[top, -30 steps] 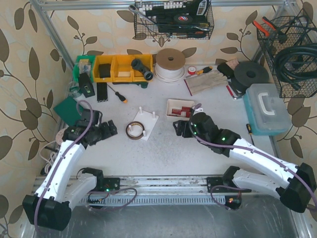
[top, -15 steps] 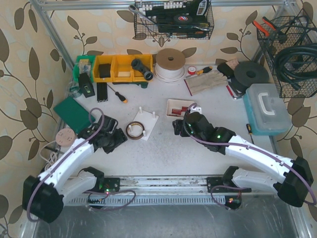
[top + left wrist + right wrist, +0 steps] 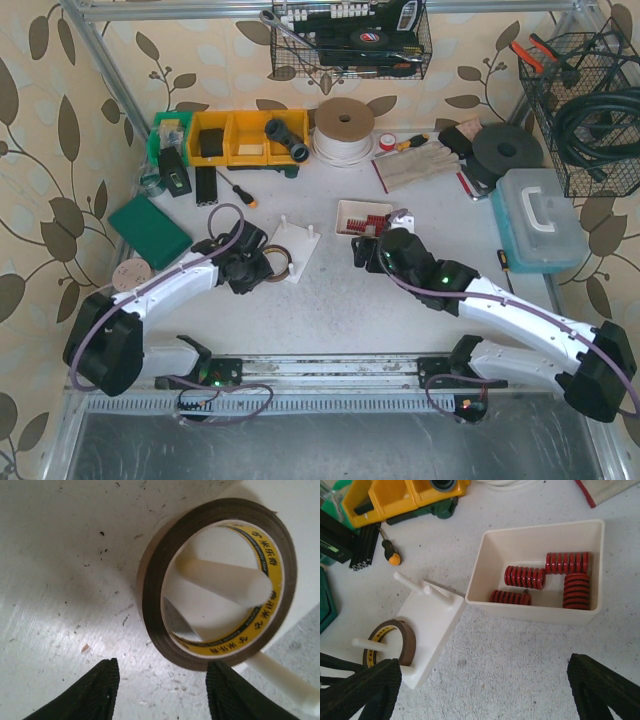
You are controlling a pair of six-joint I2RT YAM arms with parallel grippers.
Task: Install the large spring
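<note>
Left gripper (image 3: 162,676) half-open, perhaps touching tape (image 3: 152,595).

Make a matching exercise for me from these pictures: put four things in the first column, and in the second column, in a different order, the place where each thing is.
Things:
1. brown tape roll with a yellow inner label
2. red coil springs
3. screwdriver with an orange and black handle
4. light blue plastic case with a white handle

Places:
A. lying on the table near the yellow bins
B. around a white peg
C. inside the white rectangular tray
D. at the right edge of the table

Right pairs: 1-B, 2-C, 3-A, 4-D
</note>
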